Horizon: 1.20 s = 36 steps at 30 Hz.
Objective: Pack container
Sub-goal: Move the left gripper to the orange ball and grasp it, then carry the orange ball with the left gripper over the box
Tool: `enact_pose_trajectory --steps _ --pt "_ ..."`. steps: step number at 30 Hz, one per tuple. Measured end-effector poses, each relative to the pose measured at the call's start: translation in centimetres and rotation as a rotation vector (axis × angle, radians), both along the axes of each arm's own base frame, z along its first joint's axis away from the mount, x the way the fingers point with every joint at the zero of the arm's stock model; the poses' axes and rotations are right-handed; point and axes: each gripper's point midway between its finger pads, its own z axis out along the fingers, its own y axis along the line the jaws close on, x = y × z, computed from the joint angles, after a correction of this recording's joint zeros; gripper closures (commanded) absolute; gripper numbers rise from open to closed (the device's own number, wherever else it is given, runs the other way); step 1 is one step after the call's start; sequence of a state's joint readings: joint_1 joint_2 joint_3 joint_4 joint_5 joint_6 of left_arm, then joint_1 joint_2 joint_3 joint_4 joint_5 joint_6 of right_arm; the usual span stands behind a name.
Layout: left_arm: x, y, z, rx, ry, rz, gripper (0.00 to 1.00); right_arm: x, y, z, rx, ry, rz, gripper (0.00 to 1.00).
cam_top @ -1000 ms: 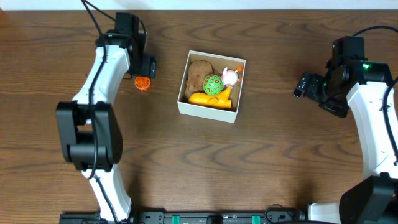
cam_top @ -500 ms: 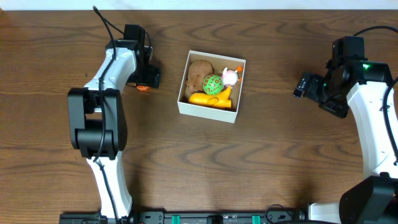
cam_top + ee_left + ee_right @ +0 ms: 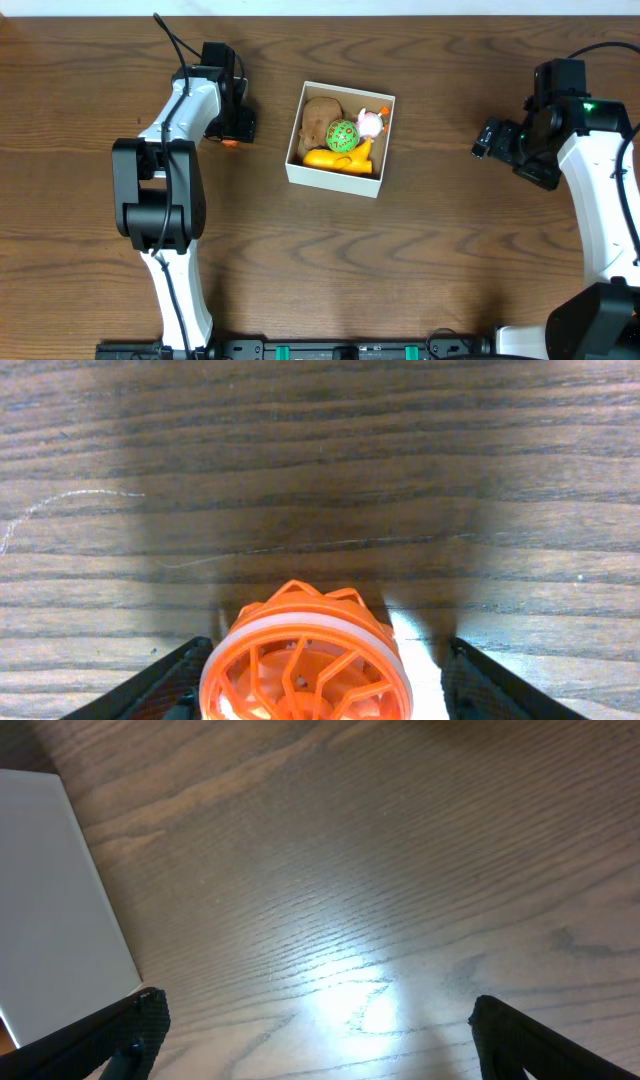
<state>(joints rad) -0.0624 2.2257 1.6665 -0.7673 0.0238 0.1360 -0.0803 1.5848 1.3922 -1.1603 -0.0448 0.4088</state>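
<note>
The left arm [image 3: 178, 105] and right arm [image 3: 600, 190] had white shells, black joints and cables, the right a green light [image 3: 588, 106], the left claw [image 3: 330, 685] black fingers [image 3: 165, 688].

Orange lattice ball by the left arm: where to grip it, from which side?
Across its middle, coming straight down. The orange lattice ball is round and sits free on the table; the open left tool straddles it.

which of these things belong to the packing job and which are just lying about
Part of the job: box; orange ball outside it, straddled by the open left gripper; brown toy, green ball, pink toy and yellow toy already inside.
Just lying about: nothing loose that I can see; the right gripper hangs open over the table, holding nothing.
</note>
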Motion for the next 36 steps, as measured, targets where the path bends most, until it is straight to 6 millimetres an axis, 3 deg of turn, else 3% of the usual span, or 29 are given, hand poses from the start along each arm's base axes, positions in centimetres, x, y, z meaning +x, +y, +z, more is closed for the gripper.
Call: enact_pose_trajectory --steps 11,24,28,33,36 --pt "-0.8 0.1 -0.1 0.002 0.031 0.002 0.43 0.0 0.0 0.0 0.000 0.000 0.000 0.01" --pt "-2.0 0.1 0.7 0.005 0.070 0.001 0.44 -0.2 0.0 0.0 0.001 0.007 0.000 0.01" --pt "-1.2 0.1 4.6 0.000 -0.020 0.000 0.48 -0.5 0.0 -0.1 0.002 0.020 0.000 0.01" --pt "-2.0 -1.2 13.8 -0.016 -0.194 -0.029 0.49 -0.5 0.0 -0.1 0.002 0.021 0.000 0.01" --pt "-3.4 -4.0 18.9 -0.053 -0.300 -0.095 0.49 -0.4 0.0 -0.1 0.001 0.017 0.000 0.01"
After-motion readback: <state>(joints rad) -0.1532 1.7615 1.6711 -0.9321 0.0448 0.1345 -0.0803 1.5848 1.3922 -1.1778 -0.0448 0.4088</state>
